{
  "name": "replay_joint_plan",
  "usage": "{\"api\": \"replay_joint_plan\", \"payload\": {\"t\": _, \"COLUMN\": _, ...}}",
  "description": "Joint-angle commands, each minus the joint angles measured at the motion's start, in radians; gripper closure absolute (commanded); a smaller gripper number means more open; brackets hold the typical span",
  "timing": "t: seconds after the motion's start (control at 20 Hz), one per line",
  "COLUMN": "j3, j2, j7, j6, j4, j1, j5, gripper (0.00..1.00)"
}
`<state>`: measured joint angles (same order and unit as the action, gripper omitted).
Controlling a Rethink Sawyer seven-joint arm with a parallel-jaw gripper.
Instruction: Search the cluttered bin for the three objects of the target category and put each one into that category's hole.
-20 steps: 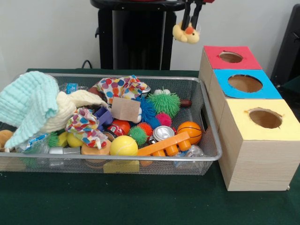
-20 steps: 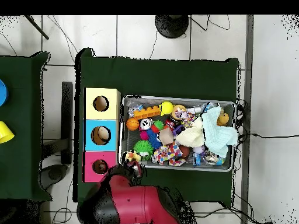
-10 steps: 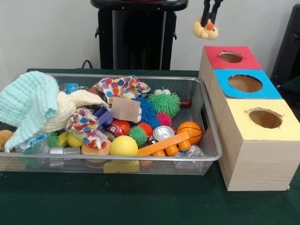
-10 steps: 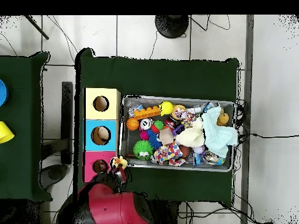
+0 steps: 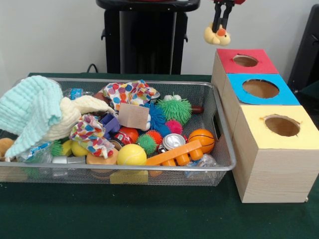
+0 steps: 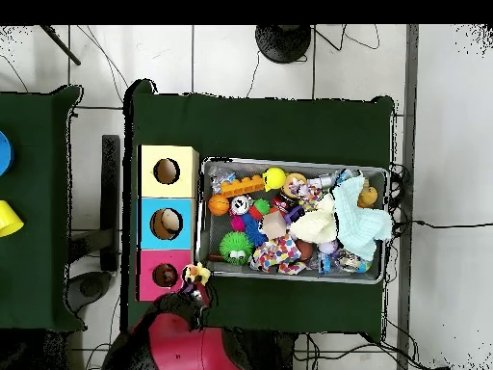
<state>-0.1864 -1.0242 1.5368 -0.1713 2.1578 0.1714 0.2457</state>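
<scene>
Overhead, the end effector (image 5: 221, 25) grips the yellow duck (image 5: 217, 36), hanging beneath it.

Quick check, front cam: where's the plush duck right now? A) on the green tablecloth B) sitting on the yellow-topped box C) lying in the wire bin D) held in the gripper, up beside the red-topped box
D: the gripper is shut on the plush duck, which hangs in the air just beside the red-topped box, clear of the wire bin.

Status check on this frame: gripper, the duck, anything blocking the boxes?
Gripper shut on yellow plush duck, hanging in the air beside the red-topped box. Red hole open, nothing in the way.
</scene>
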Motion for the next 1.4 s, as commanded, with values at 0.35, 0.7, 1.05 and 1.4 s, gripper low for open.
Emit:
{"api": "replay_joint_plan", "payload": {"t": 0.35, "j3": -0.103, "j2": 0.142, "j7": 0.176, "j6": 0.146, "j4": 0.042, "j1": 0.055, "j5": 0.067, "gripper": 1.0}}
{"api": "replay_joint_plan", "payload": {"t": 0.7, "j3": -0.131, "j2": 0.159, "j7": 0.19, "j6": 0.133, "j4": 0.03, "j1": 0.113, "j5": 0.031, "gripper": 1.0}}
{"api": "replay_joint_plan", "payload": {"t": 1.05, "j3": -0.129, "j2": 0.144, "j7": 0.206, "j6": 0.083, "j4": 0.027, "j1": 0.15, "j5": -0.01, "gripper": 1.0}}
{"api": "replay_joint_plan", "payload": {"t": 1.4, "j3": -0.061, "j2": 0.076, "j7": 0.206, "j6": 0.037, "j4": 0.075, "j1": 0.112, "j5": -0.05, "gripper": 1.0}}
